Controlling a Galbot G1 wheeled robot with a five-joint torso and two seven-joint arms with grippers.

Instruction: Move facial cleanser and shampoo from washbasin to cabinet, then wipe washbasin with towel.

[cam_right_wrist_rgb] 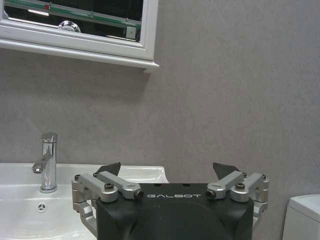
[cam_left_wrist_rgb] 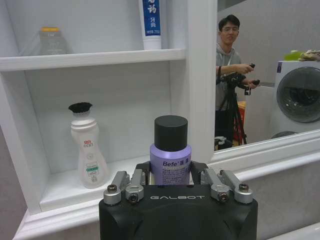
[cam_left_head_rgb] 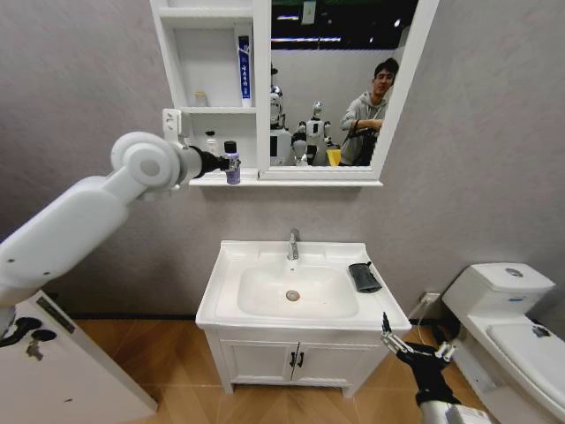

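Note:
My left gripper (cam_left_head_rgb: 221, 163) is shut on a purple bottle (cam_left_head_rgb: 232, 163) with a black cap, held upright at the front of the cabinet's (cam_left_head_rgb: 291, 182) bottom open shelf. In the left wrist view the fingers clamp the purple bottle (cam_left_wrist_rgb: 170, 155) on the upper part of its body. A white bottle (cam_left_wrist_rgb: 87, 150) with a black top stands on that shelf, farther in. I cannot tell which bottle is the shampoo and which the facial cleanser. The dark towel (cam_left_head_rgb: 363, 276) lies folded on the washbasin's (cam_left_head_rgb: 229, 265) right rim. My right gripper (cam_left_head_rgb: 418, 349) hangs open, low beside the basin's front right corner.
A chrome faucet (cam_left_head_rgb: 293, 244) rises at the back of the bowl. A blue-and-white tube (cam_left_head_rgb: 244, 71) and a small jar (cam_left_wrist_rgb: 51, 41) occupy the middle shelf. A white toilet (cam_left_head_rgb: 512, 318) stands to the right. The two-door vanity (cam_left_head_rgb: 296, 360) sits under the basin.

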